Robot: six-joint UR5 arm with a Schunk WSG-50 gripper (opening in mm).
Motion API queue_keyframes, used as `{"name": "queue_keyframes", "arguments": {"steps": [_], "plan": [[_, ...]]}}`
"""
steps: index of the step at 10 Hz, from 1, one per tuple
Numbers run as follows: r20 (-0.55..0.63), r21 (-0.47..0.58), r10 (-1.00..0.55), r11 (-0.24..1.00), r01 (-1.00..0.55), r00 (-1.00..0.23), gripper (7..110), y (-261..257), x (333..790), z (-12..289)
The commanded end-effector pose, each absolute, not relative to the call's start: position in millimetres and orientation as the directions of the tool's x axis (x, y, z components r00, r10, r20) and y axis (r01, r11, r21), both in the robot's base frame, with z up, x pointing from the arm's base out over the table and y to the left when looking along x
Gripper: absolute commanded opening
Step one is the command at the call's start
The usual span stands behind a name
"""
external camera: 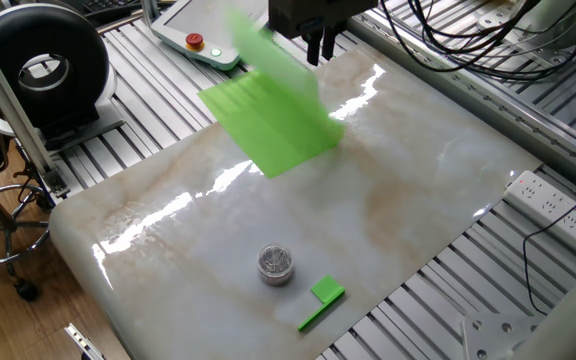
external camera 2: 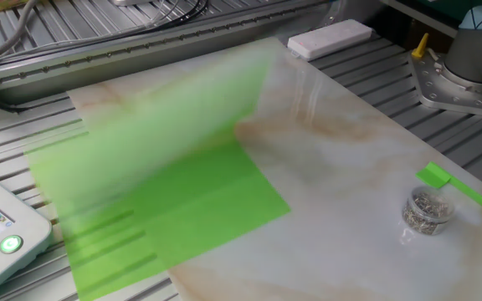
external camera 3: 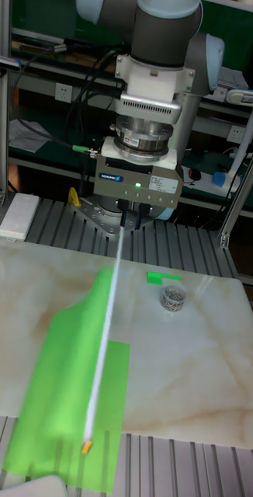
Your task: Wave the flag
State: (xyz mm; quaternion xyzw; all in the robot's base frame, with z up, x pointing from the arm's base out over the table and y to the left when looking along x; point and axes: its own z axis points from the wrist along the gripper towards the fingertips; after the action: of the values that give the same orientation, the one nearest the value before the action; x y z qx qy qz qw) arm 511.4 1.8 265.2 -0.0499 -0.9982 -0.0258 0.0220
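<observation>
The flag (external camera 3: 64,404) is a bright green sheet on a long white stick (external camera 3: 107,326). In the tall fixed view my gripper (external camera 3: 125,217) is shut on the stick's upper end. The stick slants down and to the left, over the near left part of the marble table (external camera: 398,200). The flag's sheet (external camera: 273,110) is smeared by motion, with its lower part lying on the tabletop. My gripper (external camera: 318,45) hangs just above its far edge. In the other fixed view the flag (external camera 2: 157,192) fills the left side as a blur and the gripper is out of frame.
A small jar of metal bits (external camera: 276,263) and a green block with a strip (external camera: 320,300) sit near the table's front. A teach pendant (external camera: 196,40) lies beyond the flag. A white block (external camera 2: 330,38), the robot base (external camera 2: 475,58) and a power strip (external camera: 543,195) border the table.
</observation>
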Motion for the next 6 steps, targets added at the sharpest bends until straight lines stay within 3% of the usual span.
{"name": "queue_keyframes", "arguments": {"steps": [1,6], "plan": [[0.036,0.062,0.085,0.994,0.087,-0.996,22,5.5,513.9,261.7],[0.051,0.063,0.078,0.995,0.081,-0.996,22,1.0,511.6,254.2]]}}
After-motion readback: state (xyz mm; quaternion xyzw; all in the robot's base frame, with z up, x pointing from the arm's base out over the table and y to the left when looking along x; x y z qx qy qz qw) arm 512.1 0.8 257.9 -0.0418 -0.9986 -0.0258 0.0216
